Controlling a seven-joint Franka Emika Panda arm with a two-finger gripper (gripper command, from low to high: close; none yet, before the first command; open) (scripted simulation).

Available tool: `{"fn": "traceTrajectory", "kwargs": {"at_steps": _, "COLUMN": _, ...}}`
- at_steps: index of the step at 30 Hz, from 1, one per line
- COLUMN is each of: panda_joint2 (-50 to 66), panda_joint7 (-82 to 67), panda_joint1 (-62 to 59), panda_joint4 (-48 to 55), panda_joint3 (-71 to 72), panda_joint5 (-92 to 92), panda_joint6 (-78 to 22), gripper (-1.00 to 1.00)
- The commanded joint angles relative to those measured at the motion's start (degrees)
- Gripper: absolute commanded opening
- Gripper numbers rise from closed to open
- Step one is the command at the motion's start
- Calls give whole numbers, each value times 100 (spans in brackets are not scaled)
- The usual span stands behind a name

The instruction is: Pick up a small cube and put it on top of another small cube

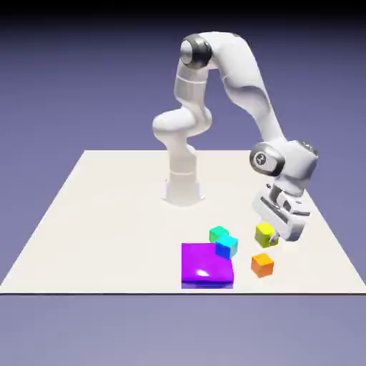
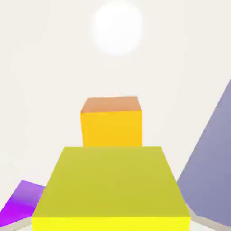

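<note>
I have the yellow cube [image 1: 265, 233] clamped between the jaws, lifted clear of the worktop [image 1: 107, 214]. On the hand view it fills the bottom, the orange cube [image 2: 111, 122] just beyond it (purple block [image 2: 20, 200] at the lower left corner).

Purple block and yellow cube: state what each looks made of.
Purple block: looks like glossy plastic, since a white highlight sits on its top; being rendered, that stays a guess. Yellow cube, at the pincer: flat, matte, uniform colour with no grain or shine, possibly painted wood or plastic.
</note>
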Motion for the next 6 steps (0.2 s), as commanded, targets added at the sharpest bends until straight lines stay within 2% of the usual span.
{"fn": "traceTrajectory", "kwargs": {"at_steps": 1, "panda_joint2": 208, "panda_joint7": 74, "panda_joint1": -12, "panda_joint4": 2, "panda_joint3": -51, "panda_joint5": -87, "panda_joint6": 214, "gripper": -100}}
{"fn": "traceTrajectory", "kwargs": {"at_steps": 2, "panda_joint2": 322, "panda_joint7": 112, "panda_joint1": -18, "panda_joint4": 3, "panda_joint3": -78, "panda_joint5": -132, "panda_joint6": 329, "gripper": -100}}
{"fn": "traceTrajectory", "kwargs": {"at_steps": 3, "panda_joint2": 322, "panda_joint7": 112, "panda_joint1": -18, "panda_joint4": 3, "panda_joint3": -78, "panda_joint5": -132, "panda_joint6": 329, "gripper": 100}}
{"fn": "traceTrajectory", "kwargs": {"at_steps": 6, "panda_joint2": -93, "panda_joint7": -26, "panda_joint1": 6, "panda_joint4": -1, "panda_joint3": 22, "panda_joint5": 30, "panda_joint6": -88, "gripper": 100}}
